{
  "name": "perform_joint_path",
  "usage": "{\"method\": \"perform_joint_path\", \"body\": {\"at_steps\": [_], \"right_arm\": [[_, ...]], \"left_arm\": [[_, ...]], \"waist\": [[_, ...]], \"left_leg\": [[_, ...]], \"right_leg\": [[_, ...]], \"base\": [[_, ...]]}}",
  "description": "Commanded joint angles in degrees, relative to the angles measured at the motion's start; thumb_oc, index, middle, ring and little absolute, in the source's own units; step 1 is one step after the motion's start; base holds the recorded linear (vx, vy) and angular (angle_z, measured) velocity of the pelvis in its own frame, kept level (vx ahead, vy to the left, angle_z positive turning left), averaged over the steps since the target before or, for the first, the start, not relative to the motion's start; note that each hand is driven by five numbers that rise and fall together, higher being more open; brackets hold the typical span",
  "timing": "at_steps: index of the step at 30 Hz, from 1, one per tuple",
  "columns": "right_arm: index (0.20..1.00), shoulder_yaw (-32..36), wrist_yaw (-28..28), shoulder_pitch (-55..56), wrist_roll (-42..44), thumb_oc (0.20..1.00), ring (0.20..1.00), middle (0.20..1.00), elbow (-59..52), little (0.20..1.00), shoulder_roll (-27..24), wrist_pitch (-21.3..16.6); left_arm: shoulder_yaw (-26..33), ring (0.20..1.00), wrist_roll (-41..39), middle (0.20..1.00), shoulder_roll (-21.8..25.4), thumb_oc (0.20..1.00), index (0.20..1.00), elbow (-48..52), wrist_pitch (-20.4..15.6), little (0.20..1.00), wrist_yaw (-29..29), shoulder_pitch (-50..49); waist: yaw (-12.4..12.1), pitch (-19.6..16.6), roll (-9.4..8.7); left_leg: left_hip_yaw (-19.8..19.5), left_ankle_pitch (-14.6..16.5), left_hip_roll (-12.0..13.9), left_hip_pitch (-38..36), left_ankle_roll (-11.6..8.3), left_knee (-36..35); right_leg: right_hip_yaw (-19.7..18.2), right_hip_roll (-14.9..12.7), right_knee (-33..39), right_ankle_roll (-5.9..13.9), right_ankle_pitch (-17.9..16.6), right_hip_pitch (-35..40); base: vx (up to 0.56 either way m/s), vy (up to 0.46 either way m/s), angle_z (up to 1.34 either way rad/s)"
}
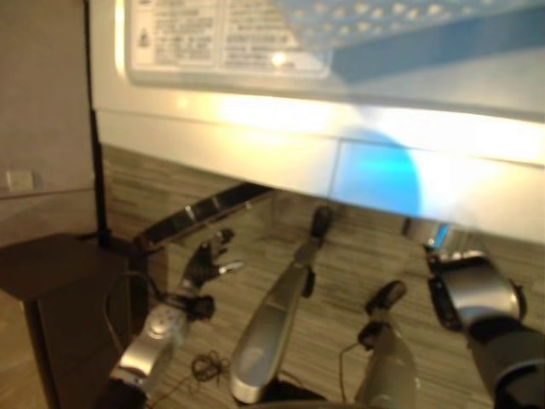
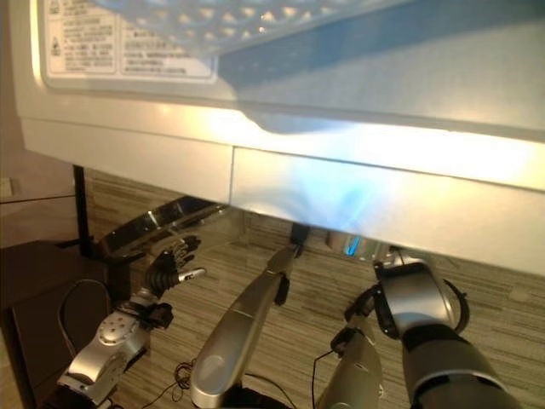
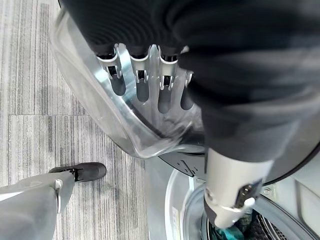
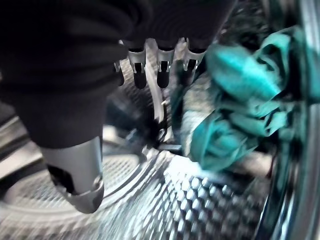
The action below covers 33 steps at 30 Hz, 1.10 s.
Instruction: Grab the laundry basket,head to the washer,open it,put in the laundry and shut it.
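The white washer (image 1: 341, 136) looms close in front, with the white perforated laundry basket (image 1: 409, 21) resting on its top. Its round glass door (image 1: 204, 213) hangs open to the left. My left hand (image 1: 209, 256) is open, and the left wrist view shows its straight fingers (image 3: 140, 75) laid against the door glass (image 3: 100, 110). My right hand (image 4: 162, 70) reaches inside the metal drum (image 4: 190, 200), open with the thumb (image 4: 75, 185) spread wide. Teal laundry (image 4: 235, 115) lies bunched in the drum just past the fingertips. It also shows in the drum mouth (image 3: 227, 234).
A dark low cabinet (image 1: 51, 273) stands at the left next to a black upright post (image 1: 94, 128). A wall socket (image 1: 19, 181) sits on the beige wall behind it. Striped grey carpet (image 1: 358, 256) lies below the washer.
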State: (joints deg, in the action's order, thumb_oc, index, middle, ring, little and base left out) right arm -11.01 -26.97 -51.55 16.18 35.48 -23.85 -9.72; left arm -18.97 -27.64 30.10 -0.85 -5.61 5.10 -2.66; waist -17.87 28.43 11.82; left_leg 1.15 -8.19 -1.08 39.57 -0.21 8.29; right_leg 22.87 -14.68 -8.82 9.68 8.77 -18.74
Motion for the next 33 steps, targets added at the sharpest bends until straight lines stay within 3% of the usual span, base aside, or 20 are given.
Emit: {"method": "perform_joint_path", "body": {"at_steps": [1, 6, 8, 13, 15, 16, 17, 22, 29, 33], "right_arm": [[1.000, -0.2, 1.3, 2.7, -3.8, 1.000, 1.000, 1.000, -4.5, 1.000, 1.9, -2.5], [1.000, -3.6, 4.9, 12.5, -5.5, 1.000, 1.000, 1.000, -8.1, 1.000, 7.7, -1.8], [1.000, -6.1, 7.9, 19.9, -5.0, 1.000, 1.000, 1.000, -9.2, 1.000, 10.5, -1.2], [1.000, -8.7, 12.0, 31.0, -5.8, 1.000, 1.000, 1.000, -9.7, 1.000, 10.2, 0.8], [1.000, -9.1, 16.1, 40.8, -7.1, 1.000, 1.000, 1.000, -11.6, 1.000, 7.3, 2.1], [1.000, -9.1, 16.1, 41.1, -7.2, 1.000, 1.000, 1.000, -11.8, 1.000, 7.3, 2.2], [1.000, -8.0, 18.6, 46.4, -7.5, 1.000, 1.000, 1.000, -12.7, 1.000, 5.5, 2.9], [1.000, -4.7, 21.8, 54.5, -9.0, 1.000, 1.000, 1.000, -12.3, 1.000, 3.8, 4.2], [1.000, 0.8, 23.7, 60.4, -8.4, 1.000, 1.000, 1.000, -14.2, 1.000, 4.5, 5.1], [1.000, 5.1, 22.9, 63.0, -7.8, 1.000, 1.000, 1.000, -18.2, 1.000, 4.8, 5.5]], "left_arm": [[0.1, 1.000, 0.7, 1.000, -0.2, 1.000, 1.000, 2.1, -1.6, 1.000, 0.2, 0.1], [0.7, 1.000, 0.5, 1.000, -0.4, 1.000, 1.000, 2.9, -1.4, 1.000, -0.2, 0.0], [1.6, 1.000, 0.3, 1.000, -0.8, 1.000, 1.000, 3.3, -1.1, 1.000, -0.3, -0.5], [4.3, 1.000, 0.0, 1.000, -0.5, 1.000, 1.000, 3.8, -0.8, 1.000, -0.1, -2.4], [7.6, 1.000, -0.1, 1.000, 0.3, 1.000, 1.000, 4.6, -0.8, 1.000, -0.1, -4.3], [7.6, 1.000, -0.1, 1.000, 0.4, 1.000, 1.000, 4.7, -0.7, 1.000, -0.1, -4.5], [9.8, 1.000, -0.1, 1.000, 1.0, 1.000, 1.000, 4.7, -0.7, 1.000, -0.3, -6.4], [13.5, 1.000, 0.5, 1.000, 1.7, 1.000, 1.000, 3.5, -0.1, 1.000, -0.9, -9.5], [15.2, 1.000, 1.7, 1.000, -0.8, 1.000, 1.000, 2.1, 1.4, 1.000, -2.0, -10.8], [15.8, 1.000, 2.3, 1.000, -2.7, 1.000, 1.000, 1.4, 2.0, 1.000, -1.7, -11.6]], "waist": [[0.5, 0.3, 0.92], [1.9, -0.4, -0.27], [2.9, -0.9, -1.55], [4.7, -2.6, -3.87], [6.2, -4.4, -6.05], [6.2, -4.5, -6.05], [6.9, -6.0, -7.41], [8.6, -10.1, -10.10], [10.6, -15.1, -11.94], [11.7, -17.7, -11.55]], "left_leg": [[2.3, 2.8, 1.3, 2.2, -2.13, 0.3], [2.5, 1.5, 2.4, -0.1, -2.81, -1.2], [2.5, 0.8, 3.2, -1.6, -3.22, -2.2], [2.6, 0.1, 4.4, -4.5, -3.67, -3.5], [2.4, -0.5, 5.4, -6.5, -4.10, -4.3], [2.4, -0.5, 5.4, -6.6, -4.12, -4.3], [2.1, -0.7, 5.9, -8.0, -4.34, -4.7], [1.8, -1.0, 7.1, -12.5, -4.40, -5.5], [1.5, -0.9, 8.0, -18.9, -4.37, -7.4], [2.1, -1.7, 9.0, -21.9, -3.77, -8.9]], "right_leg": [[-2.5, 0.7, -6.0, -4.63, 7.4, 2.5], [-2.7, 1.6, -4.8, -4.84, 7.7, 4.4], [-2.7, 2.3, -3.9, -4.88, 7.7, 5.8], [-2.7, 3.4, -2.5, -5.09, 7.9, 8.4], [-2.3, 4.1, -1.6, -5.35, 8.2, 10.6], [-2.3, 4.2, -1.5, -5.36, 8.2, 10.8], [-2.2, 4.7, -1.0, -5.55, 8.4, 12.3], [-2.0, 5.7, -0.2, -5.80, 8.4, 16.2], [-3.2, 7.0, 1.6, -5.74, 7.7, 21.0], [-4.0, 7.5, 3.2, -5.18, 5.6, 22.9]], "base": [[-0.04, -0.037, -0.02], [-0.06, -0.047, -0.08], [-0.05, -0.060, -0.10], [-0.03, -0.068, -0.11], [0.00, -0.112, -0.06], [0.03, -0.128, 0.02], [0.02, -0.085, 0.00], [0.03, -0.126, -0.01], [0.00, -0.073, 0.01], [-0.04, 0.009, -0.11]]}}
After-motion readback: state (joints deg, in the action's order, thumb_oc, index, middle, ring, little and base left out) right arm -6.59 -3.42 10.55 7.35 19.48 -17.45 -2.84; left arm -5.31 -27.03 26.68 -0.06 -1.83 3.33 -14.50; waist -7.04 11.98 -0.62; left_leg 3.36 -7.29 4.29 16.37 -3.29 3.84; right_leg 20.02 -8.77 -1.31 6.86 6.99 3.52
